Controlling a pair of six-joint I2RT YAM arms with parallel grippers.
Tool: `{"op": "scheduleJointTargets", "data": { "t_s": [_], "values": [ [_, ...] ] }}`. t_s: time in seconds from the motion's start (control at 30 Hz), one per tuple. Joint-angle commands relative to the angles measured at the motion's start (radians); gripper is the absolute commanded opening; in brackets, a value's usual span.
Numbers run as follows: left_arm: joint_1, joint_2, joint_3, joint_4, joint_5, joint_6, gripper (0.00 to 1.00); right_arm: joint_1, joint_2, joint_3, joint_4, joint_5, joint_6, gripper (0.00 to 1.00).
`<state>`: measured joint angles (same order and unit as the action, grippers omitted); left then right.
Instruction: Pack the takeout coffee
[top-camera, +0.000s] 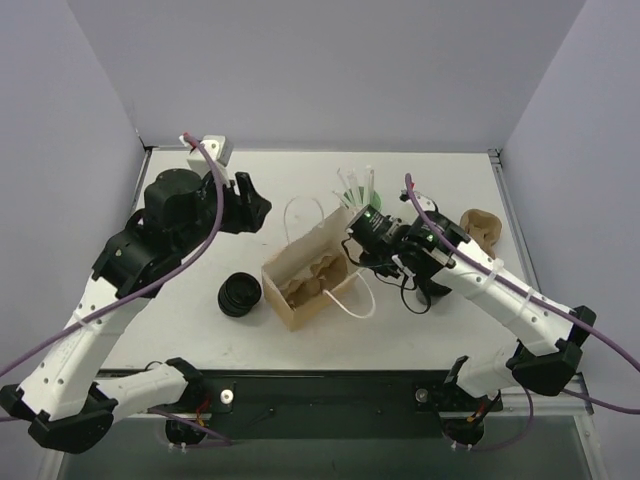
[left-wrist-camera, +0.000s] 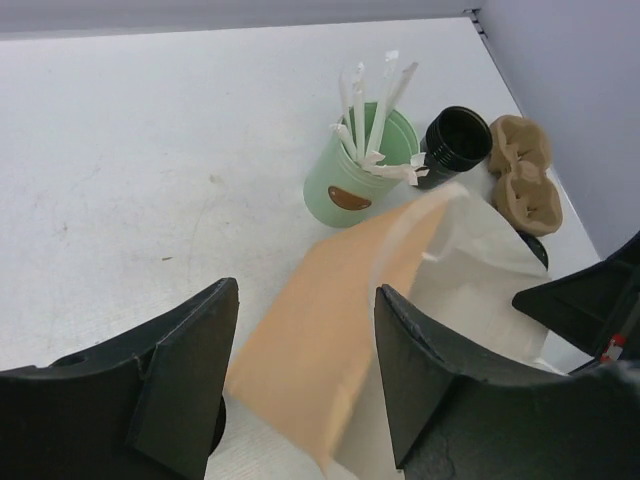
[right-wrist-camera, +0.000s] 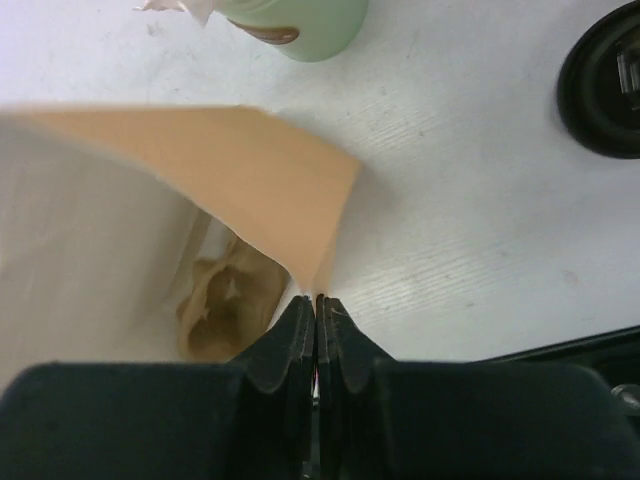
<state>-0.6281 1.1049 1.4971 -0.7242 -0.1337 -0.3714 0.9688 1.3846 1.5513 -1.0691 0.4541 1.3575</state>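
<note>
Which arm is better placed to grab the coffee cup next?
Probably left. The left end effector is open, with the takeout coffee in its camera's view beside the green cup; the right end effector is shut on the paper bag.

This looks like a robotics lab test cell rather than a café or kitchen, though little beyond the table shows. The bare white table is boxed in by blank grey walls on the left, right and far sides. A left arm and right arm, both white and black, are bolted at its near edge, trailing purple cables. A paper bag, a green cup of straws and a black coffee cup stand as props.
</note>
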Motion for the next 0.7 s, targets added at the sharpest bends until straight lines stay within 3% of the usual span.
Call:
{"op": "scheduleJointTargets", "data": {
  "t_s": [0.0,0.13,0.27,0.4,0.53,0.67],
  "values": [
    [0.004,-0.043,0.003,-0.112,-0.012,-0.054,0.66,-0.056,-0.018,0.176,-0.141,-0.080,-0.297,0.00],
    [0.004,-0.100,-0.081,-0.124,0.026,-0.086,0.66,-0.059,0.011,0.239,-0.306,-0.144,-0.475,0.00],
    [0.004,-0.143,-0.158,-0.136,0.029,-0.106,0.66,-0.056,-0.013,0.250,-0.365,-0.071,-0.497,0.00],
    [0.004,-0.146,-0.184,-0.130,0.034,-0.110,0.66,-0.045,0.043,0.384,-0.452,-0.011,-0.494,0.00],
    [0.004,-0.135,-0.204,-0.113,0.039,-0.113,0.65,0.024,0.105,0.359,-0.427,0.096,-0.448,0.00],
    [0.004,-0.132,-0.222,-0.106,0.043,-0.124,0.65,0.030,0.137,0.262,-0.313,0.072,-0.481,0.00]
  ]
}}
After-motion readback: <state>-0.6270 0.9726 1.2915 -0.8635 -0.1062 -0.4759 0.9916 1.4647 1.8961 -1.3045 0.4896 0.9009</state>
